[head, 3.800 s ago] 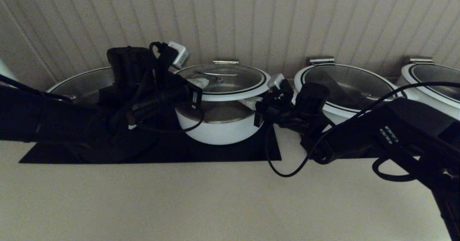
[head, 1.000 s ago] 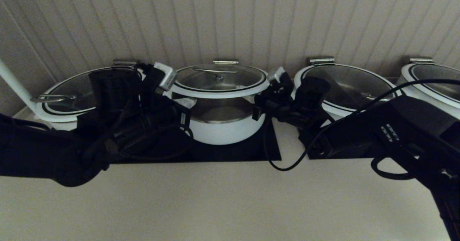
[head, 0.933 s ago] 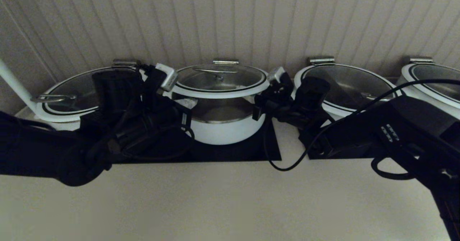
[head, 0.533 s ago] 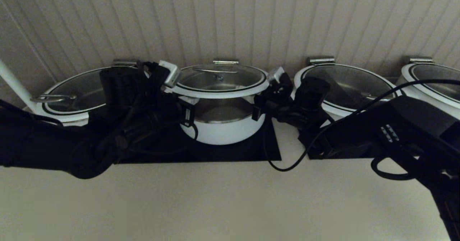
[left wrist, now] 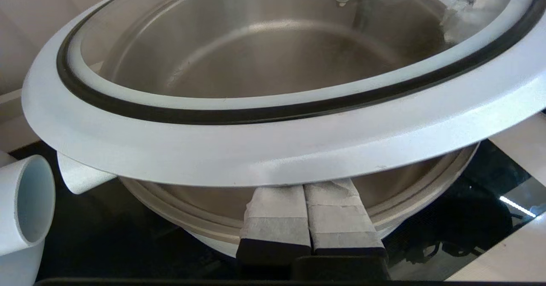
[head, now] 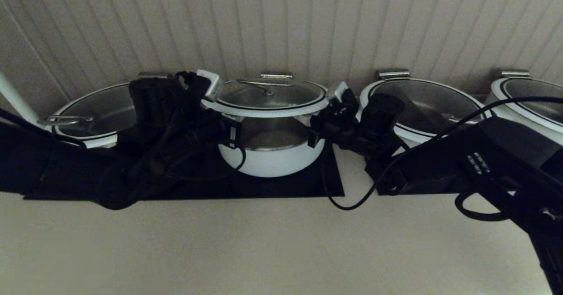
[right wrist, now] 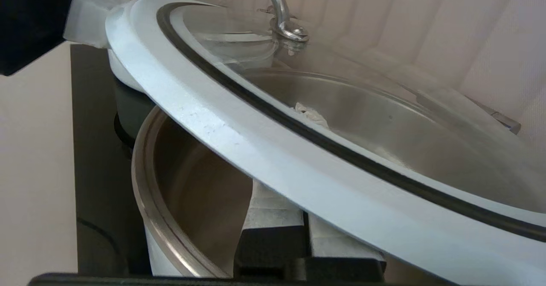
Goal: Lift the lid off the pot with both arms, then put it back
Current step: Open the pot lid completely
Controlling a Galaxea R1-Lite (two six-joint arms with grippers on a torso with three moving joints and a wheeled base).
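The glass lid [head: 269, 96] with white rim and steel hook handle hangs level a little above the white pot [head: 272, 162]; the pot's steel inside shows in the gap. My left gripper [head: 216, 112] is shut, its taped fingers [left wrist: 277, 209] side by side under the lid's rim [left wrist: 273, 149] at the left. My right gripper [head: 320, 118] is shut too, fingers [right wrist: 268, 211] under the rim [right wrist: 298, 166] at the right. The lid rests on top of both; neither clamps it. The pot's rim shows below in both wrist views [left wrist: 431, 198] [right wrist: 143, 171].
Wider white pots with glass lids stand left [head: 94, 110], right [head: 424, 103] and far right [head: 532, 99], close beside the arms. The pot stands on a black mat [head: 290, 186]. A ribbed wall is right behind. A white tube [head: 11, 98] leans at far left.
My left arm has moved right and up over the last second, lifting the lid's left edge slightly. The right arm and the pot have not moved.
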